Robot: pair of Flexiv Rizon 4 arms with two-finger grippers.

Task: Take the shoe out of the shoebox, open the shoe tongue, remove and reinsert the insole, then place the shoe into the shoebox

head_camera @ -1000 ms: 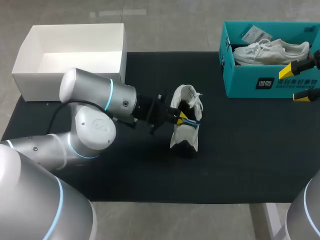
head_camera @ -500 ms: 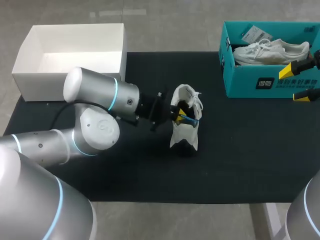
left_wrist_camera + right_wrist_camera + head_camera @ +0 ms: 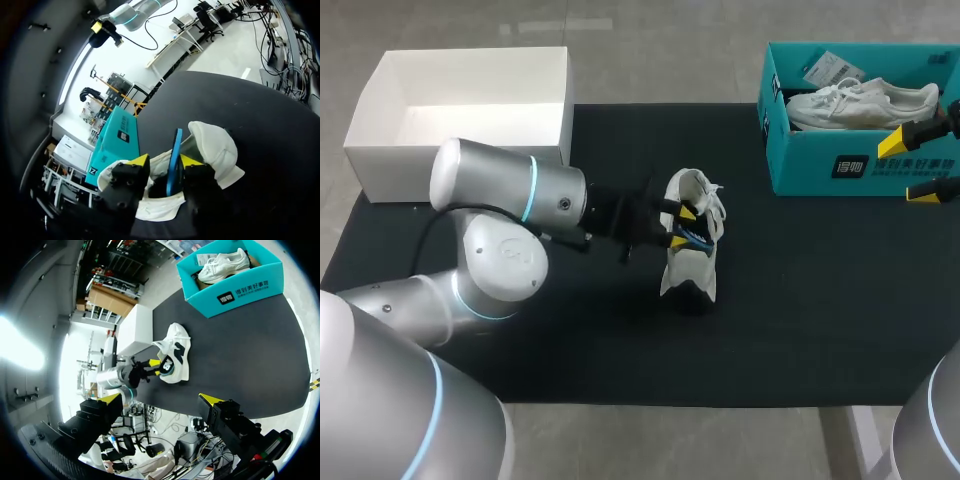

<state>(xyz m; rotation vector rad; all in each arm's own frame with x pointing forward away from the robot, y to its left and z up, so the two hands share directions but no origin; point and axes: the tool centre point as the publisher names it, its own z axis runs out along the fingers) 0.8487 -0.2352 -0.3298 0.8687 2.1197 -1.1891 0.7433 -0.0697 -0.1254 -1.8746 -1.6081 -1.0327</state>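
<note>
Left gripper (image 3: 680, 225) drew back a bit inside the white lace-up sneaker (image 3: 688, 262) and its yellow tips spread since the earlier frame, while the left arm's grey elbow swung left. Sneaker sat mid-table on the black table mat (image 3: 820, 300), opening turned toward the gripper. Fingers were released: the thin blue insole (image 3: 173, 162) stood on edge between them, against one tip with a gap to the other. Right gripper (image 3: 912, 165) hung spread and empty at the right edge, just in front of the teal cardboard shoebox (image 3: 810, 165), far right, holding a second white sneaker (image 3: 860, 103). White cardboard box (image 3: 380, 150) sat far left.
</note>
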